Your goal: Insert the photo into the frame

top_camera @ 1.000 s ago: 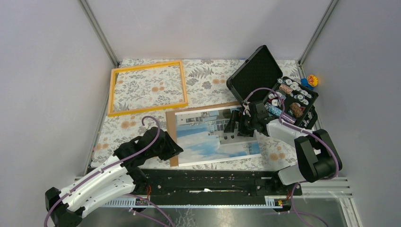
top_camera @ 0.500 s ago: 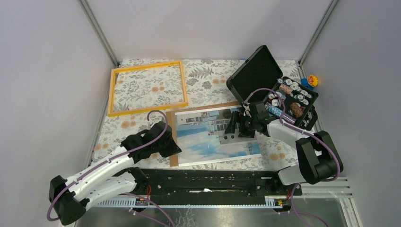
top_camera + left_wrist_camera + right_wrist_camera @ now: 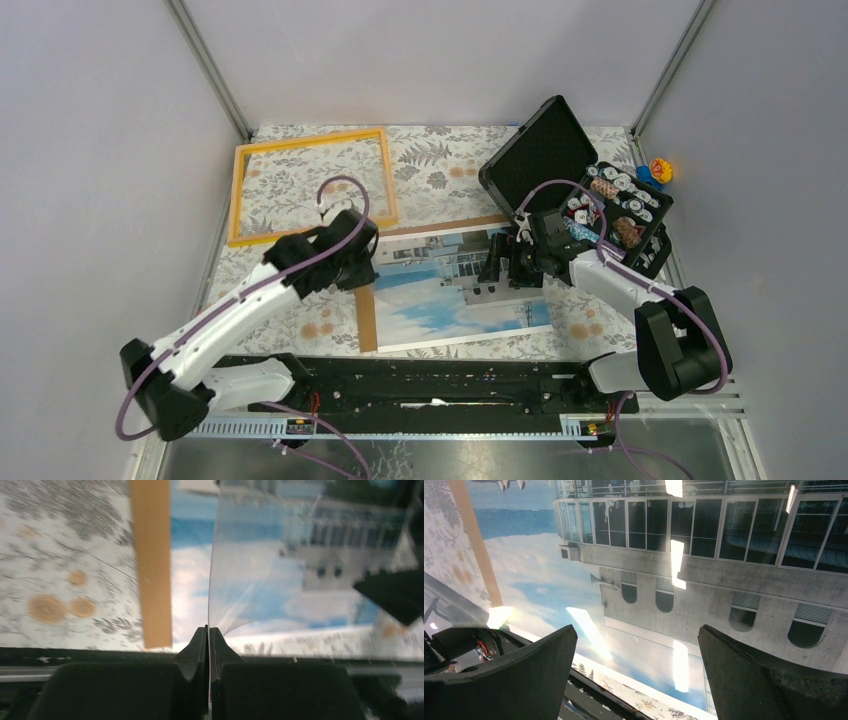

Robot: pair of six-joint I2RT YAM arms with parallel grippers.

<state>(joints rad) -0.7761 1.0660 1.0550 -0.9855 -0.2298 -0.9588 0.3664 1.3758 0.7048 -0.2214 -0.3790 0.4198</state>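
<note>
The photo (image 3: pixel 440 300) of a white building and blue sky lies on a brown backing board (image 3: pixel 366 320) in the middle of the table. The empty orange-yellow frame (image 3: pixel 236 195) lies flat at the back left. My left gripper (image 3: pixel 358 262) is at the photo's upper left edge. In the left wrist view its jaws (image 3: pixel 208 629) are shut on a thin glossy sheet seen edge-on. The photo (image 3: pixel 300 555) looks hazy behind that sheet, which seems to be a clear cover. My right gripper (image 3: pixel 505 265) is open low over the photo's building (image 3: pixel 684 585), one finger on each side (image 3: pixel 636 630).
An open black case (image 3: pixel 545 150) stands at the back right, its tray (image 3: pixel 625 215) holding several small items. A small coloured toy (image 3: pixel 660 168) sits in the far right corner. Grey walls close off the sides and back. The cloth (image 3: pixel 440 175) is floral.
My left arm swung from the photo's lower left corner up to its upper left edge, and its jaws closed on the way. The right arm has barely moved.
</note>
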